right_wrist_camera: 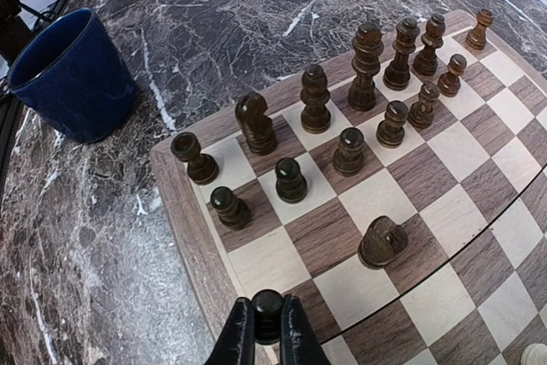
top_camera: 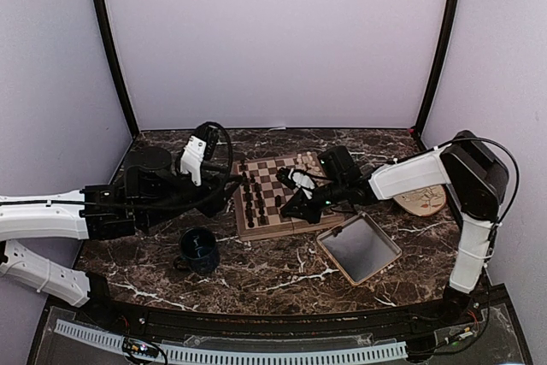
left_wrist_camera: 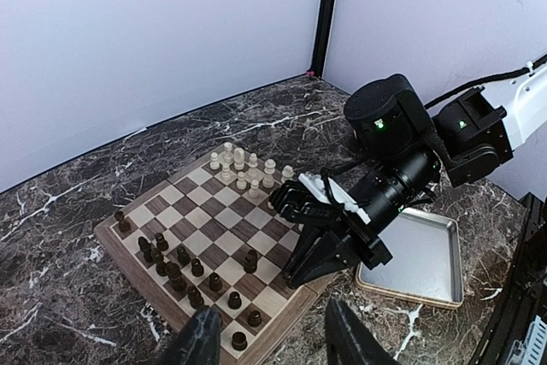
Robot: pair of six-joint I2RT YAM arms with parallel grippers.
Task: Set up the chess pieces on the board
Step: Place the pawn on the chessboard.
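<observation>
The board (top_camera: pixel 282 228) lies mid-table. Dark chess pieces (right_wrist_camera: pixel 342 108) stand in two rows along its left side, and one dark knight (right_wrist_camera: pixel 382 241) stands alone further in. Cream-white pieces (left_wrist_camera: pixel 244 164) cluster at the far right side. My right gripper (right_wrist_camera: pixel 267 301) is shut on a dark pawn (right_wrist_camera: pixel 267 320), low over a square at the board's near edge (right_wrist_camera: pixel 184 228). From above, that gripper (top_camera: pixel 289 209) reaches over the board's front half. My left gripper (left_wrist_camera: pixel 273 344) hangs open and empty above the left edge of the board (left_wrist_camera: pixel 286 326).
A blue mug (top_camera: pixel 199 250) stands on the marble left of the board. A grey tray (top_camera: pixel 359 248) lies to the board's front right, and a round beige plate (top_camera: pixel 425 200) sits behind the right arm.
</observation>
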